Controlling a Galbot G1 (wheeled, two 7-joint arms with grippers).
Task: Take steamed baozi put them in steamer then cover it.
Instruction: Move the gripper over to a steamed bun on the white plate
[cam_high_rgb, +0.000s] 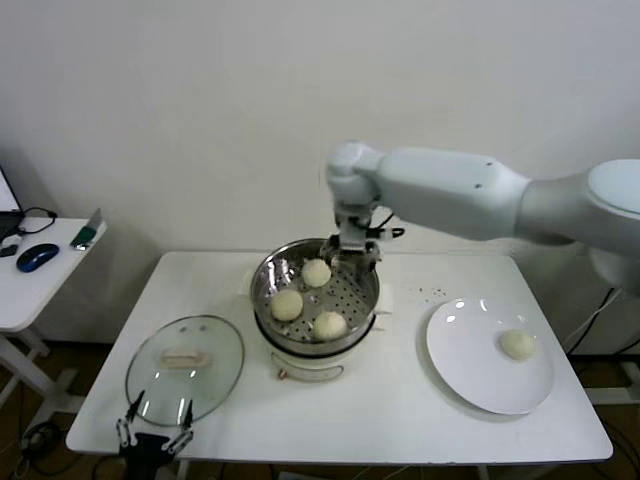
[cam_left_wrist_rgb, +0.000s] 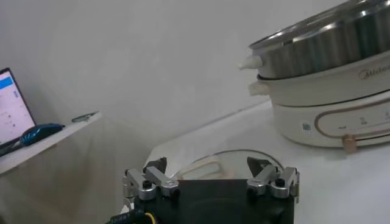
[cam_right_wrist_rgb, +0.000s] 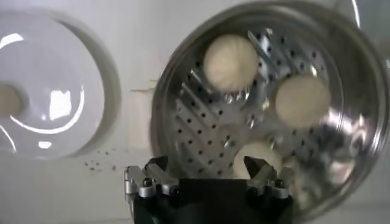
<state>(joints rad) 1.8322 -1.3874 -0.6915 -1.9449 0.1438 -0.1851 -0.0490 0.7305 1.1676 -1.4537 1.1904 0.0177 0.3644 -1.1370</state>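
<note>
The steel steamer (cam_high_rgb: 268, 278) stands mid-table on its cream base and holds three off-white baozi (cam_high_rgb: 317, 272). They also show in the right wrist view (cam_right_wrist_rgb: 230, 62). A fourth baozi (cam_high_rgb: 517, 344) lies on the white plate (cam_high_rgb: 470, 370) at the right. My right gripper (cam_high_rgb: 350, 248) hovers over the steamer's far rim, open and empty (cam_right_wrist_rgb: 206, 163). The glass cover (cam_high_rgb: 186, 368) lies flat at the front left. My left gripper (cam_high_rgb: 152, 436) is open at the table's front left edge, just before the cover (cam_left_wrist_rgb: 210, 165).
A side table (cam_high_rgb: 40, 285) at the far left holds a mouse (cam_high_rgb: 37, 257) and a laptop corner. The wall stands close behind the table. The steamer's base (cam_left_wrist_rgb: 329, 103) shows in the left wrist view.
</note>
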